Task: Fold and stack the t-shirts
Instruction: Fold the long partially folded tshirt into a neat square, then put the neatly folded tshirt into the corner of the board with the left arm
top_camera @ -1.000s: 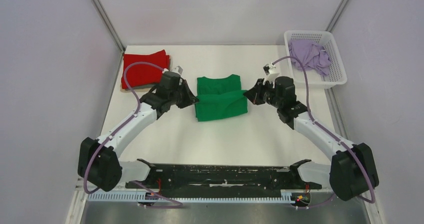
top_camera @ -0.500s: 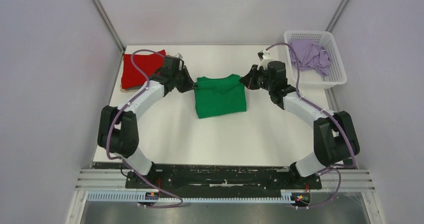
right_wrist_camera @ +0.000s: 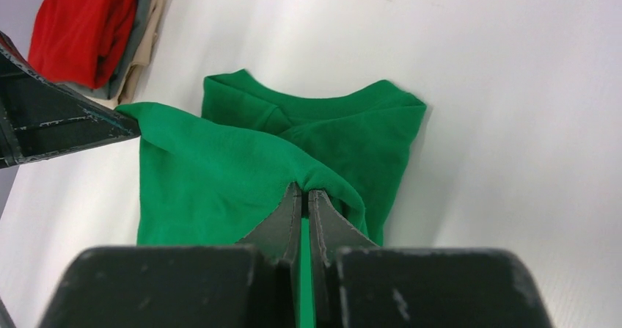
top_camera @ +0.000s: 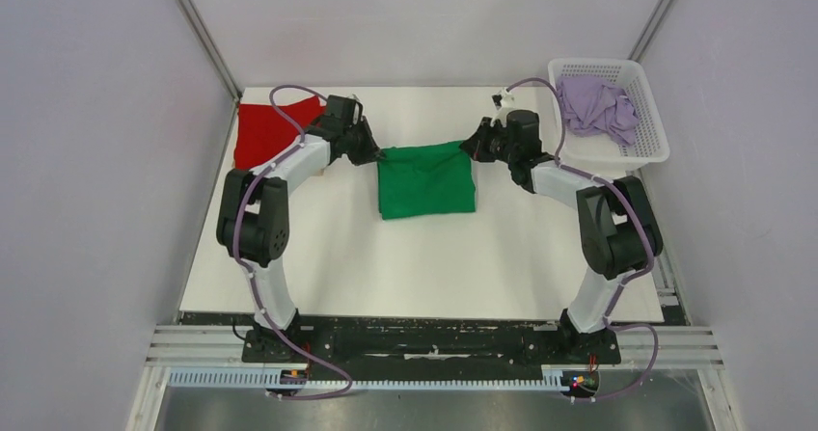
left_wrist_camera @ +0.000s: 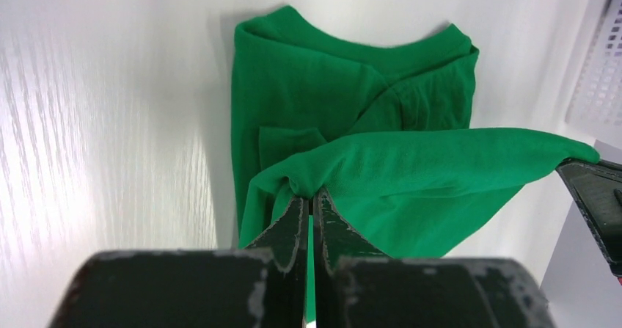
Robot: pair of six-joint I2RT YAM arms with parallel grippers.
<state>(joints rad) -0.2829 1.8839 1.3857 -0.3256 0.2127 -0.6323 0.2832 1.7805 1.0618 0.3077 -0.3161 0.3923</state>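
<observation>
**A:** What do the fingers have?

**B:** The left gripper (left_wrist_camera: 309, 194) is pinched tight on one corner of the green t-shirt's (top_camera: 426, 182) lifted edge. The right gripper (right_wrist_camera: 302, 190) is clamped on the other corner. The edge hangs stretched between them, above the collar end.

**A:** And the shirt itself?

**B:** It lies on the table (top_camera: 434, 257), toward the far side, between the red t-shirt (top_camera: 260, 134) on the left and the white basket (top_camera: 648, 113) holding the lilac t-shirt (top_camera: 593, 103).

**A:** How should this fold finish?

**B:** I'd hold the edge taut, lower both corners level, and lay it square across the shoulders. Then release both together, so neither corner drags or bunches.
</observation>
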